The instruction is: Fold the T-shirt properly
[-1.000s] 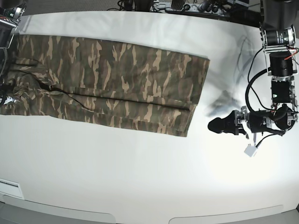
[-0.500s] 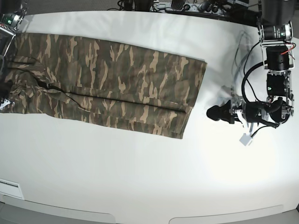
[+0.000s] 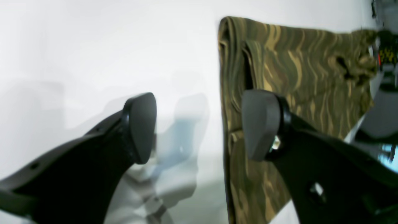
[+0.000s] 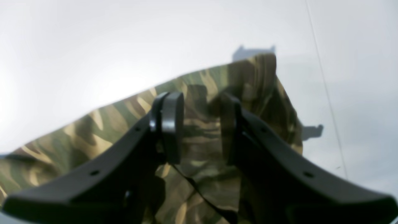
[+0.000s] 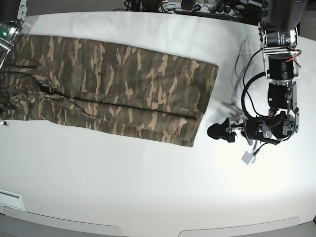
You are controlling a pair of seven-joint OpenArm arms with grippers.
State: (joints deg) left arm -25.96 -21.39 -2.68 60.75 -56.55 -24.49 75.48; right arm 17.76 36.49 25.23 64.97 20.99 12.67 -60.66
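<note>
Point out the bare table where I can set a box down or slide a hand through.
Widest bare stretch: the table between the T-shirt's near edge and the table's front rim. A narrower strip runs behind the T-shirt. The gap between the T-shirt's right end and the open left gripper is tight; the right gripper crowds the T-shirt's far-left end.

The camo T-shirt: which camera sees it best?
The base view: the whole T-shirt lies there as a long folded strip. The left wrist view shows one end close up and the other far off, and the right wrist view a bunched bit behind the right hand.
</note>
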